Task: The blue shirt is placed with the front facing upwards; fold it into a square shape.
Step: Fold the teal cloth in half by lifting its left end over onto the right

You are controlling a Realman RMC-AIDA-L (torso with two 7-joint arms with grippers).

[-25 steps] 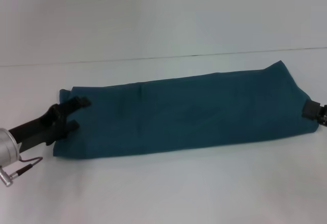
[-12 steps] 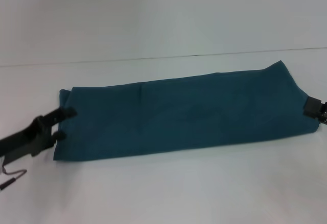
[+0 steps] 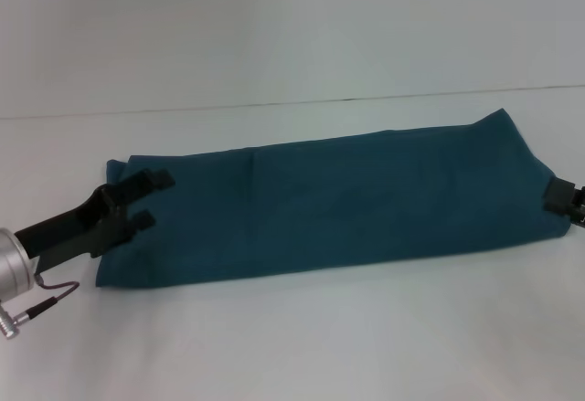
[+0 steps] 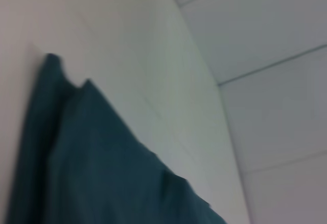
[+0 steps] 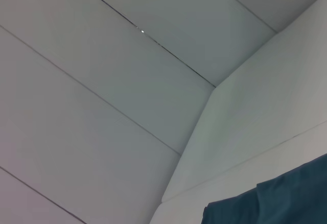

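Note:
The blue shirt (image 3: 338, 205) lies on the white table as a long folded band running left to right, plain side up, with no lettering showing. My left gripper (image 3: 149, 200) is over the shirt's left end, open, one finger (image 3: 155, 179) above the cloth's upper part and the other lower down. At the shirt's right end, only a dark part of my right gripper (image 3: 560, 196) shows at the frame edge. The left wrist view shows the blue shirt (image 4: 92, 157) close up. A corner of the blue shirt (image 5: 276, 203) shows in the right wrist view.
The white table (image 3: 302, 337) extends in front of and behind the shirt. A thin seam line (image 3: 292, 102) crosses the surface behind it. A dark cable (image 3: 50, 287) hangs by the left wrist.
The left gripper pulled back to the left with its tips still over the shirt's end, then came right again over it, still open. The shirt and the right gripper have barely moved.

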